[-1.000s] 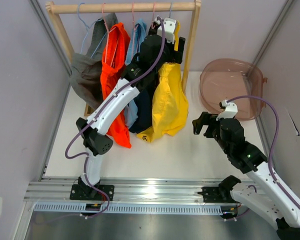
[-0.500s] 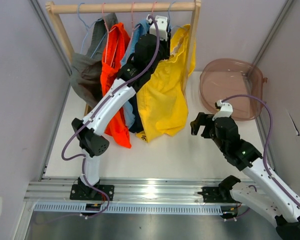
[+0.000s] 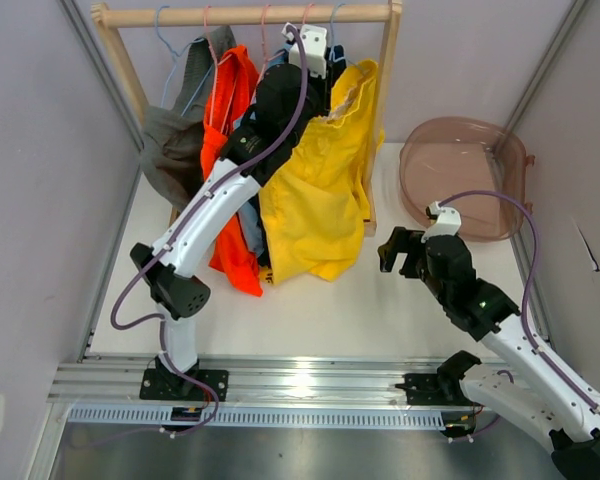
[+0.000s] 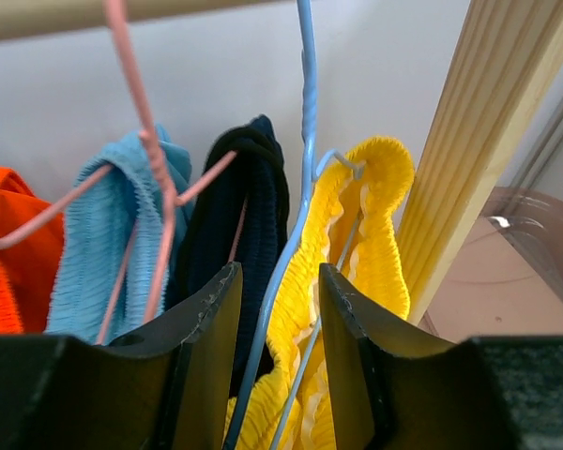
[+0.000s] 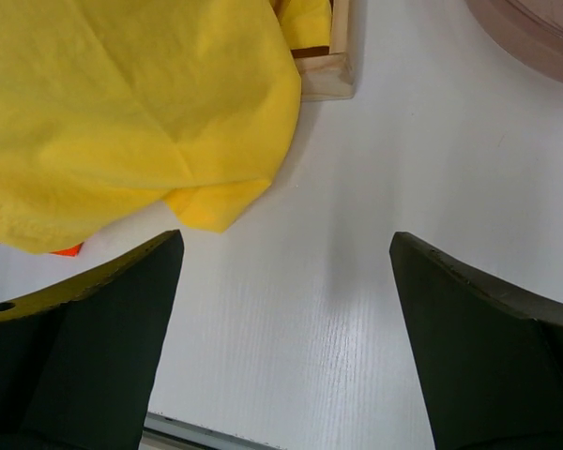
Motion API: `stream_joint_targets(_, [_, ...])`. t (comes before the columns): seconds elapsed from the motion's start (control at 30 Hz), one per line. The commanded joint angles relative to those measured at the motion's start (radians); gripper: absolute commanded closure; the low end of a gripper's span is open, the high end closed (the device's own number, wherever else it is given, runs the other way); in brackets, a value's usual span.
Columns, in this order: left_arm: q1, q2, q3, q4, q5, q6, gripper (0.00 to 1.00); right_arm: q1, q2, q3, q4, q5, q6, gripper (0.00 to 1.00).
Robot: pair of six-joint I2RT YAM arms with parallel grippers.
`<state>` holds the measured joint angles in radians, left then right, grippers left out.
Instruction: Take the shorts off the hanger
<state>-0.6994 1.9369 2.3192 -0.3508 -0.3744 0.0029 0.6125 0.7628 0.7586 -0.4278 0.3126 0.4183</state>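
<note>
Five shorts hang from the wooden rail (image 3: 250, 15): grey (image 3: 170, 140), orange (image 3: 225, 130), light blue (image 4: 103, 234), dark navy (image 4: 253, 206) and yellow (image 3: 315, 190) at the right end. My left gripper (image 4: 277, 281) is up at the rail (image 3: 325, 80), shut on the yellow shorts' gathered waistband (image 4: 357, 216), with the blue hanger (image 4: 305, 112) wire also between its jaws. The yellow cloth swings out to the left. My right gripper (image 3: 395, 250) is open and empty low over the table, with the yellow hem (image 5: 122, 103) just beyond its left finger.
The rack's right wooden post (image 3: 385, 100) stands close beside the yellow shorts, and its foot (image 5: 324, 80) rests on the table. Separate pink hangers carry the light blue and navy shorts. A translucent pink basin (image 3: 465, 175) sits at the back right.
My left gripper has moved up and to the left along the rail, dragging the yellow shorts so they fan out leftward. The right gripper has crept slightly left.
</note>
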Motion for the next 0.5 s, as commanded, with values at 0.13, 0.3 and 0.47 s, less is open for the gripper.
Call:
stream_joint_targets(0.13, [-0.014,-0.145,0.094,0.085,-0.061,0.115,1.00,0.009,0.006,-0.008,0.060,-0.018,0.020,0.02])
stream_joint_targets(0.3, [-0.014,-0.150,0.117,0.131,-0.073,0.120,1.00,0.016,0.000,-0.013,0.051,-0.010,0.025,0.02])
stream_joint_targets(0.47, [-0.014,-0.136,0.126,0.223,-0.095,0.140,1.00,0.020,-0.013,-0.019,0.046,-0.003,0.030,0.02])
